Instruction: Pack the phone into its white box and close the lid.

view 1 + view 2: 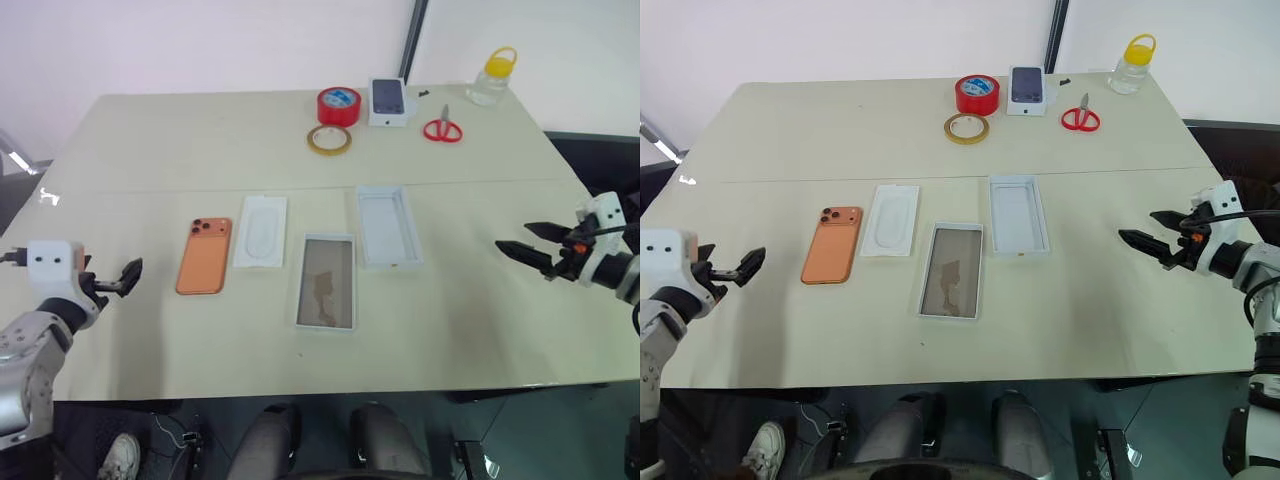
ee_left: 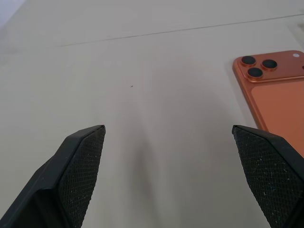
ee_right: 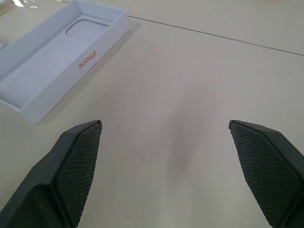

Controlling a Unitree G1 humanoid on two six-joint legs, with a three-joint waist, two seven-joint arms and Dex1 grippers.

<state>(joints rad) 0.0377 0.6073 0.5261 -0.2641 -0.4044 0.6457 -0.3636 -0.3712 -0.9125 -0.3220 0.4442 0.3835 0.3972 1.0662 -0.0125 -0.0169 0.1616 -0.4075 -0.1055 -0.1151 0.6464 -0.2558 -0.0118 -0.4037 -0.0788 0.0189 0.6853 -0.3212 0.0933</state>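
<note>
Left gripper (image 1: 128, 276): fingers spread wide, holding nothing, hovering over the table (image 1: 150, 150) near its left edge.
Phone (image 1: 204, 256): just to the right of the left gripper, lying flat, orange back up, lenses at the far corner.
Card (image 1: 261, 231): flat white insert beside the phone, on its right.
White box (image 1: 326, 282): further right, near the table's middle, empty, brownish floor showing.
Lid (image 1: 388, 226): right of the white box and a little farther back, open side up, well left of the right gripper.
Right gripper (image 1: 528, 243): fingers apart, empty, hovering at the table's right edge, pointing towards the lid.
</note>
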